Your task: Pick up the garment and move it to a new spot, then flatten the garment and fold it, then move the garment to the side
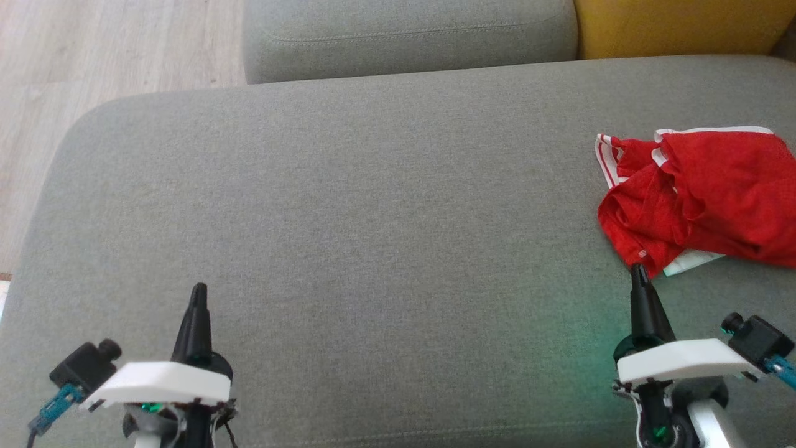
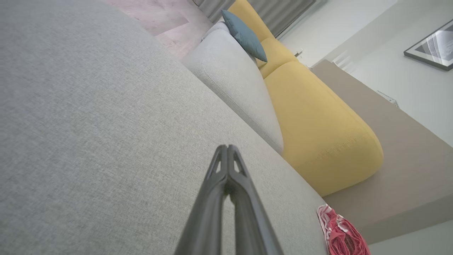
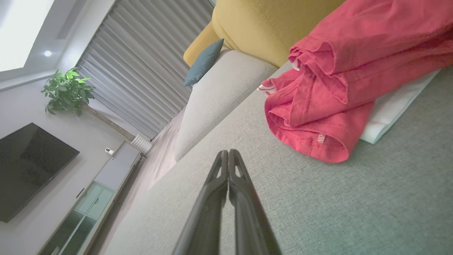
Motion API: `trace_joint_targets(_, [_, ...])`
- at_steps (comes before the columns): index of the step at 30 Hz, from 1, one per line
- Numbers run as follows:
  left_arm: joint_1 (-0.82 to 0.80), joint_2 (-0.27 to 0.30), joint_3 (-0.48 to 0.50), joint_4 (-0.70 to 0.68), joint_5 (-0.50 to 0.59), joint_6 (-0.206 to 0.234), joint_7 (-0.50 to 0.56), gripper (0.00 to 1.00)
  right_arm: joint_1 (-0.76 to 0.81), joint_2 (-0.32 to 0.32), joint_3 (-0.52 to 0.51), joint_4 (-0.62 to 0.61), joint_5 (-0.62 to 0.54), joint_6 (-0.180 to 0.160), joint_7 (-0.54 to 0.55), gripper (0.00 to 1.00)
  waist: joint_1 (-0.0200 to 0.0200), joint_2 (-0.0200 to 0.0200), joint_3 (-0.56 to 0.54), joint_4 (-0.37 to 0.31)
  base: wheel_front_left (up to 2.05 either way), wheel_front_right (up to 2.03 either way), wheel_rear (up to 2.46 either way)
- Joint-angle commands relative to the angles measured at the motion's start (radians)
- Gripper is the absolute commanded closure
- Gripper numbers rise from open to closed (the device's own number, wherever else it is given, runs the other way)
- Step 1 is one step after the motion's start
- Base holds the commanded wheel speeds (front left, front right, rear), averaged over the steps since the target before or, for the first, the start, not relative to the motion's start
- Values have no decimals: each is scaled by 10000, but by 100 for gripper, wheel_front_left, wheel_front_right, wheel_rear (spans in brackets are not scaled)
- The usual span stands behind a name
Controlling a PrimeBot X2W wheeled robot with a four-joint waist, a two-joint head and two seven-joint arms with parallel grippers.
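- The red garment (image 1: 703, 193) lies crumpled on the right part of the grey sofa cushion (image 1: 373, 218). Its long axis runs left to right across the head view, a white-striped edge faces left, and the frame cuts off its right end
- It lies well apart from the left gripper (image 1: 199, 291), far to that gripper's right. The right gripper (image 1: 637, 270) points at its near left corner, tips just beside the red hem, possibly touching
- Both pairs of fingers, left and right, are pressed together and hold nothing
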Motion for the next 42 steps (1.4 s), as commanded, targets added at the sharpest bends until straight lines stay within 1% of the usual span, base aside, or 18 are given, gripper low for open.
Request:
trace_joint_targets(1, [-572, 149, 257, -275, -281, -102, 77, 100, -455, -151, -24, -391, 332, 28, 79, 100, 0, 0, -4, 6, 0, 0, 0])
trace_joint_targets(42, [-906, 196, 988, 63, -4333, -378, 1242, 100, -514, -163, -871, -582, 4742, 50, 1203, 100, 0, 0, -112, 155, 0, 0, 0])
